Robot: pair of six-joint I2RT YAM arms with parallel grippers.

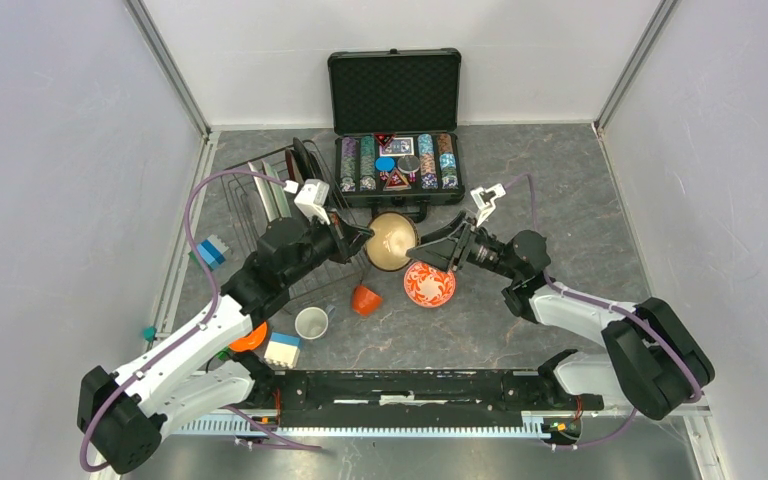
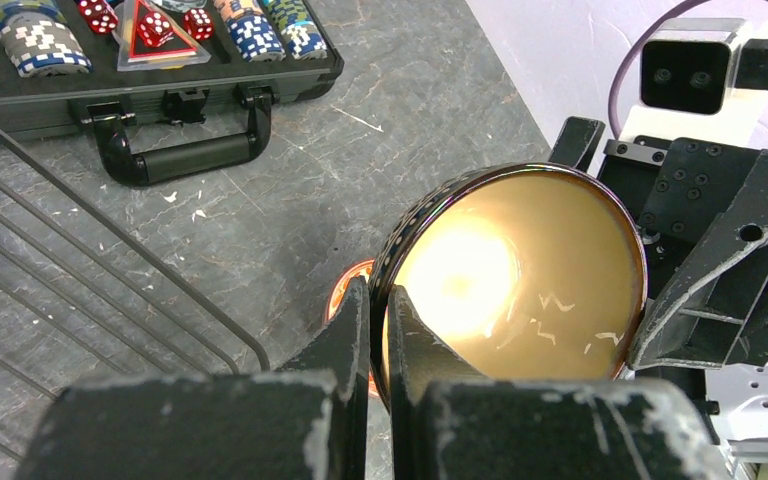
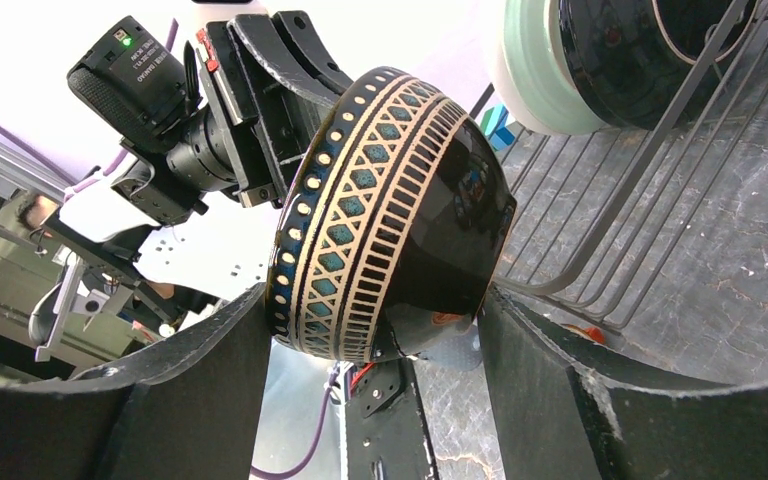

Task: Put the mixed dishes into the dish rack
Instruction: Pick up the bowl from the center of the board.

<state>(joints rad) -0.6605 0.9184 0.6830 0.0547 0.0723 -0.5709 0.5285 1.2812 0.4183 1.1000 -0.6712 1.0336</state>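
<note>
A bowl (image 1: 392, 241), tan inside and black with a tan-and-teal pattern outside (image 3: 390, 220), hangs open side up in the air between both arms. My left gripper (image 1: 360, 240) is shut on its rim, one finger inside and one outside (image 2: 380, 310). My right gripper (image 1: 430, 250) is open wide, its fingers straddling the bowl from rim to base (image 3: 375, 300). The black wire dish rack (image 1: 260, 200) stands at the left with plates upright in it (image 3: 530, 60). A red-patterned bowl (image 1: 429, 284), an orange cup (image 1: 365, 298) and a white cup (image 1: 311, 322) sit on the table.
The open black poker-chip case (image 1: 395, 100) stands at the back, its handle close to the bowl (image 2: 175, 150). A white-and-blue toy block (image 1: 282, 350), an orange ring toy (image 1: 250, 337) and a blue block (image 1: 210, 250) lie at the left. Walls close in both sides.
</note>
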